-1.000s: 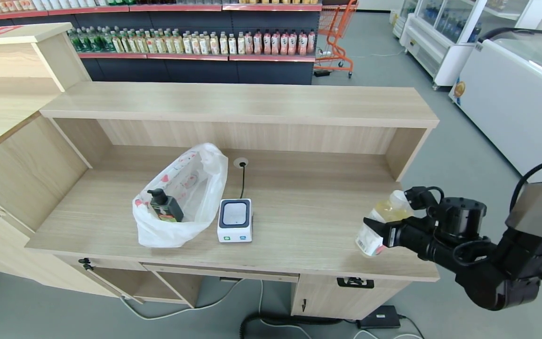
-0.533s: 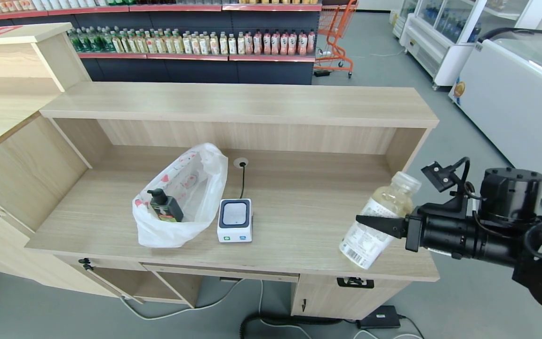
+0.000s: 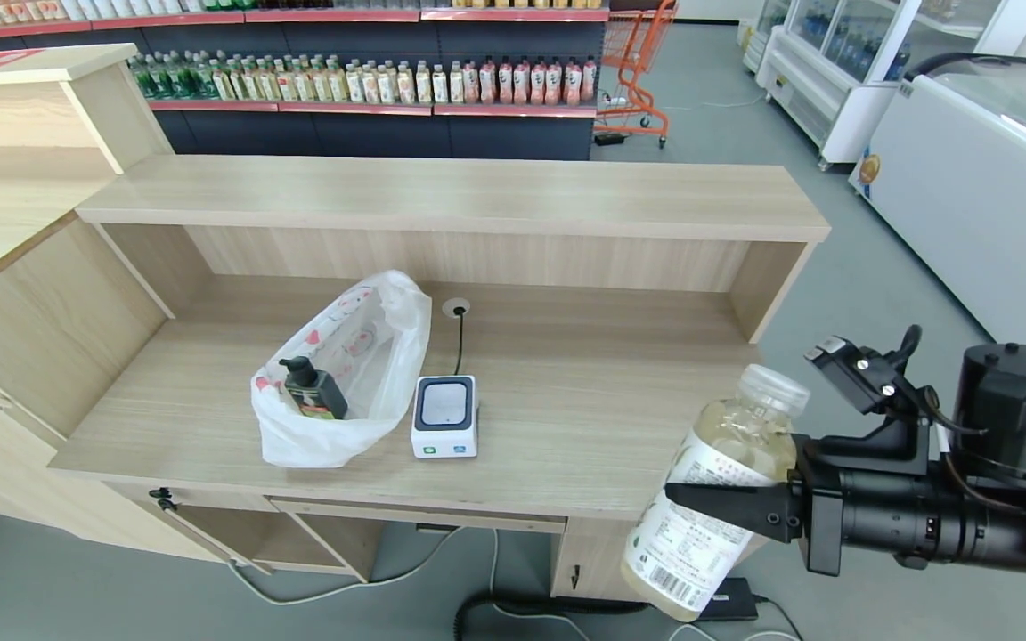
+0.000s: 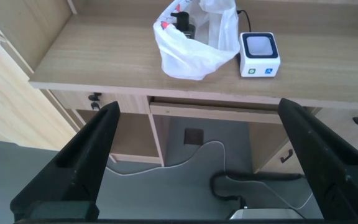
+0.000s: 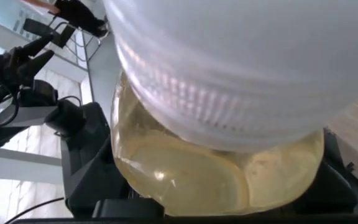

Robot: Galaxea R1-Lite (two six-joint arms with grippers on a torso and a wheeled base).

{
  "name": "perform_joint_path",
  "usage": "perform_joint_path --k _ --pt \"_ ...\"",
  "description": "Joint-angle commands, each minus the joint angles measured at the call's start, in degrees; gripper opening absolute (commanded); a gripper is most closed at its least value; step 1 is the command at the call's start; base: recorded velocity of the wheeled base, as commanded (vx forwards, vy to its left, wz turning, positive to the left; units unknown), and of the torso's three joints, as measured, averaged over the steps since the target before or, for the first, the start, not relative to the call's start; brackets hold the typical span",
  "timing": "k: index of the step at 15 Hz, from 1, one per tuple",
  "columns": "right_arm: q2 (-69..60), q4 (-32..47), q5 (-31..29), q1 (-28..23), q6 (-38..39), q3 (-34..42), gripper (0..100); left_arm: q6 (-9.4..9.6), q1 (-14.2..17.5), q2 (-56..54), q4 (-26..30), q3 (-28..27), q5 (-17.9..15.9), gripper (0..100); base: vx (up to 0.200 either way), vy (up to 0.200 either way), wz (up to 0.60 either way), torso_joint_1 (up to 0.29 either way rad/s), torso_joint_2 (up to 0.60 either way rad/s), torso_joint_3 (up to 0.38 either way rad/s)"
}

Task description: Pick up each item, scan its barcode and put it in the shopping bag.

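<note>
Bottle [image 3: 716,499]: pale yellow liquid, white cap, tilted, barcode near its base; held in the air off the right front corner of the surface [image 3: 584,401]. Right jaws: clamped on its labelled middle. Left jaws: spread wide, empty. Scanner [image 3: 445,416]: just beside shopping bag [image 3: 362,356], which contains a dark pump bottle [image 3: 313,392].

This is a small supermarket. Long shelves [image 3: 353,107] of bottled drinks run along the back wall, an orange shopping trolley [image 3: 636,67] stands in the aisle, and glass-topped freezers [image 3: 967,178] line the side. Nearer, a wooden checkout counter [image 3: 584,392] carries a barcode scanner [image 3: 444,415] and a plastic shopping bag [image 3: 388,356].
</note>
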Motion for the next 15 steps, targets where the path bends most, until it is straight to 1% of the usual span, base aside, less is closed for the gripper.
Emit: perform_joint_path --k 1,3,4,7,10,15 --pt "-1.8 1.3 0.0 2.0 0.0 -0.3 0 0.0 0.0 0.0 0.0 0.0 0.0 100 0.0 0.0 0.0 0.0 0.0 0.0" --pt "-2.8 3.6 -0.1 2.9 0.0 -0.2 0 0.0 0.1 0.0 0.0 0.0 0.0 100 0.0 0.0 0.0 0.0 0.0 0.0" --pt "-3.2 6.3 0.0 2.9 0.1 -0.4 0 0.0 0.0 0.0 0.0 0.0 0.0 100 0.0 0.0 0.0 0.0 0.0 0.0" --pt "-3.4 10.5 0.1 3.1 0.3 -0.4 0 0.0 0.0 0.0 0.0 0.0 0.0 100 0.0 0.0 0.0 0.0 0.0 0.0" --pt "-2.9 14.2 0.1 3.9 0.7 -2.4 0 0.0 0.0 0.0 0.0 0.0 0.0 100 0.0 0.0 0.0 0.0 0.0 0.0" --pt "-2.7 15.8 -0.1 5.8 0.8 -3.6 0 0.0 0.0 0.0 0.0 0.0 0.0 100 0.0 0.0 0.0 0.0 0.0 0.0"
